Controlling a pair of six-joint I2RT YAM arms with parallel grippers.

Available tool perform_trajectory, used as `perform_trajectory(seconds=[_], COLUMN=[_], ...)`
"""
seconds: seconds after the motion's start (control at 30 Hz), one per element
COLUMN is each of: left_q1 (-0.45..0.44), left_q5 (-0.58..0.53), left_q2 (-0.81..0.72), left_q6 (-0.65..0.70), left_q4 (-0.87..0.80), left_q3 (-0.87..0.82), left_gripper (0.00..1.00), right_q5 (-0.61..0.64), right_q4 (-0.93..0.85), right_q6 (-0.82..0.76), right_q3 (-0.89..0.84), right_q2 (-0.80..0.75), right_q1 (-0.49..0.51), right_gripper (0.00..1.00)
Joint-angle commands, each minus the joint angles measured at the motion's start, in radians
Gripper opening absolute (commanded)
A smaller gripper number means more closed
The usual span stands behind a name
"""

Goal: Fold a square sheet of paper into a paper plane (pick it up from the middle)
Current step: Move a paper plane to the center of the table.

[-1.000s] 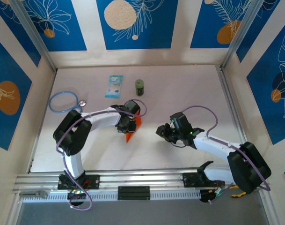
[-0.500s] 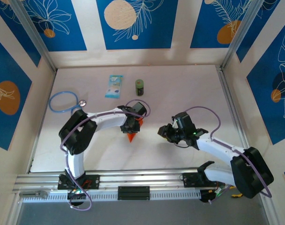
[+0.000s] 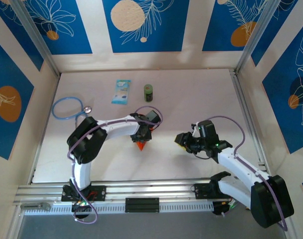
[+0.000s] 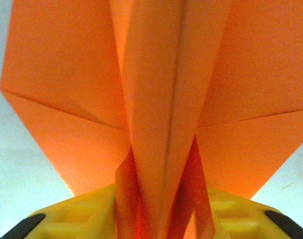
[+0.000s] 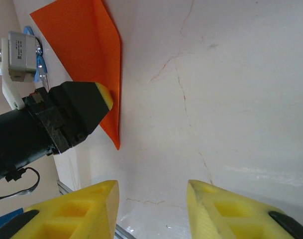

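Note:
The paper plane [image 3: 140, 145], bright orange and folded to a point, lies on the white table under my left gripper [image 3: 144, 134]. In the left wrist view the plane [image 4: 66, 74] spreads both wings wide. Its central keel runs down between my left gripper [image 4: 161, 204], whose yellow fingers [image 4: 86, 211] stand apart while the paper's layers splay loosely between them. My right gripper [image 3: 181, 140] hovers to the right of the plane, open and holding nothing. In its own view the right gripper [image 5: 151, 209] faces the plane [image 5: 86, 55], with a left fingertip [image 5: 104, 94] resting over the orange paper.
At the back of the table are a light-blue packet [image 3: 121, 91] and a small green can [image 3: 149, 92]. A blue looped tube [image 3: 67, 107] lies at the far left. A metal rail [image 3: 141, 191] runs along the near edge. Thin cracks mark the table [image 5: 216, 99].
The left gripper has barely moved over the plane, and its jaws have widened. The right gripper has drawn back to the right and opened wider.

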Motion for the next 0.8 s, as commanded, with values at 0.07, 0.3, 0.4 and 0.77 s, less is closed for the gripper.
perform_trajectory(seconds=[0.07, 0.3, 0.4, 0.77], left_q1=[-0.015, -0.021, -0.020, -0.020], left_q5=[0.060, 0.044, 0.027, 0.005], left_q2=[0.077, 0.058, 0.036, -0.027], left_q6=[-0.033, -0.011, 0.000, 0.018], left_q4=[-0.001, -0.029, -0.042, -0.084], left_q3=[-0.013, 0.012, 0.031, 0.090], left_gripper=[0.40, 0.40, 0.40, 0.42], right_q5=[-0.057, -0.065, -0.065, -0.074], right_q4=[-0.027, -0.027, -0.031, -0.068], right_q6=[-0.031, -0.040, -0.046, -0.078], right_q3=[-0.018, -0.014, -0.007, 0.025], right_q2=[-0.018, -0.018, -0.018, -0.013], right_q1=[-0.020, -0.030, -0.033, -0.057], right_gripper=[0.41, 0.41, 0.41, 0.42])
